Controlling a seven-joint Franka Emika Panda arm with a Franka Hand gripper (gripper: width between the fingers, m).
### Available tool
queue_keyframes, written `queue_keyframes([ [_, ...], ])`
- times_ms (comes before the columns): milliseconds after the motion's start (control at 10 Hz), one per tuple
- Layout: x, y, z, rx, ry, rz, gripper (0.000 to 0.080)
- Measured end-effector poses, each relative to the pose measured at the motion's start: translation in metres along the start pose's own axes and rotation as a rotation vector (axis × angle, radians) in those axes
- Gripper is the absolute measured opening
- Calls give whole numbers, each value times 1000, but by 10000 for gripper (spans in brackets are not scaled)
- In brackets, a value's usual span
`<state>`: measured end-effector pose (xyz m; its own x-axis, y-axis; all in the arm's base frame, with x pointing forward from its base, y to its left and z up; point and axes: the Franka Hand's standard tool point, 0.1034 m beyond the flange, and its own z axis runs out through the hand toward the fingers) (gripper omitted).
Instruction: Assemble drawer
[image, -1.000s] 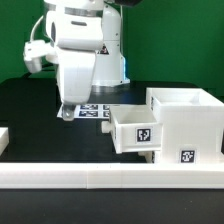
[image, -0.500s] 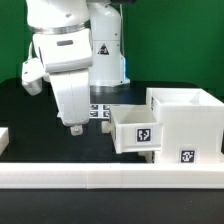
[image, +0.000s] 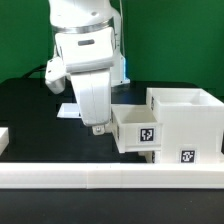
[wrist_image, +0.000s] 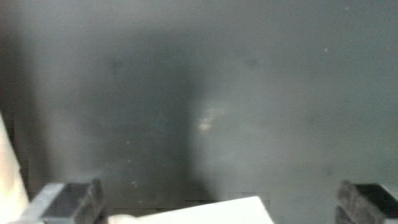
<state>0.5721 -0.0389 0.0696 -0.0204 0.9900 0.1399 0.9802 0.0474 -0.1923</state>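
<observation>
Drawer housing (image: 185, 122), white and tagged, carrying one tray (image: 136, 128) partly protruding toward the exterior view's left; gripper (image: 97, 127) hovering beside it, fingers spread (holding nothing).

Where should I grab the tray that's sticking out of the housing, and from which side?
Grip the tray by its tagged front wall, coming from above: its top is open, so one finger can drop inside and one outside. The gripper hangs just off its corner toward the exterior view's left, apparently empty. The housing blocks the rear.
</observation>
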Motion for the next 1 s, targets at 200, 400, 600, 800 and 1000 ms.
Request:
queue_keyframes([
  [200, 2, 1, -1, -2, -1, 17, 649],
  [400, 1, 1, -1, -1, -1, 18, 649],
  [600, 8, 2, 0, 0, -2, 34, 649],
  [800, 12, 2, 1, 0, -10, 68, 649],
  [1000, 21, 7, 1, -27, -23, 83, 649],
])
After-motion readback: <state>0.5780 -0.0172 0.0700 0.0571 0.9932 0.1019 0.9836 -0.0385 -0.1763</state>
